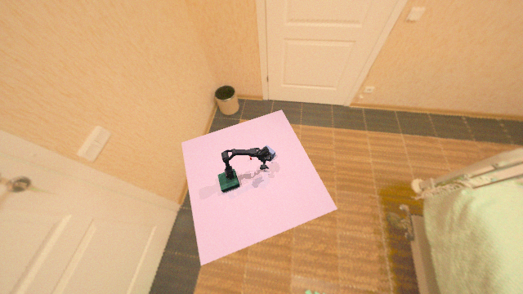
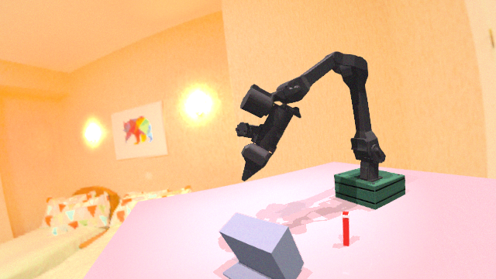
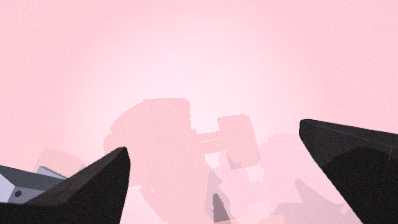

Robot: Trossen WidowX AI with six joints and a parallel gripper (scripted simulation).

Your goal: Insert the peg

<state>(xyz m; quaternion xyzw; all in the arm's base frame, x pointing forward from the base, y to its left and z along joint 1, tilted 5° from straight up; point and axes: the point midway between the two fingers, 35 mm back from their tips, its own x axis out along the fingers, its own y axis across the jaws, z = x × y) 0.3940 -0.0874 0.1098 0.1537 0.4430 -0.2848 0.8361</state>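
A slim red peg [image 1: 250, 158] [image 2: 346, 232] stands upright on the table, with a pale band near its top. The blue-grey block with the sloped panel [image 2: 256, 233] [image 1: 270, 150] stands on the table; its small dark hole [image 3: 18, 193] shows at the lower left of the wrist view. The hole's shape is too small to tell, and the hole is hidden in the exterior view. My gripper [image 1: 264, 167] [image 2: 247, 173] [image 3: 216, 141] is open and empty, tilted downward high above the table, away from the peg. The peg is not visible in the wrist view.
The arm's green base [image 1: 229, 182] [image 2: 368, 190] stands on the pink table [image 1: 261, 216] [image 2: 438, 240], with the peg between it and the block. The gripper's shadow falls on the table between the fingers in the wrist view.
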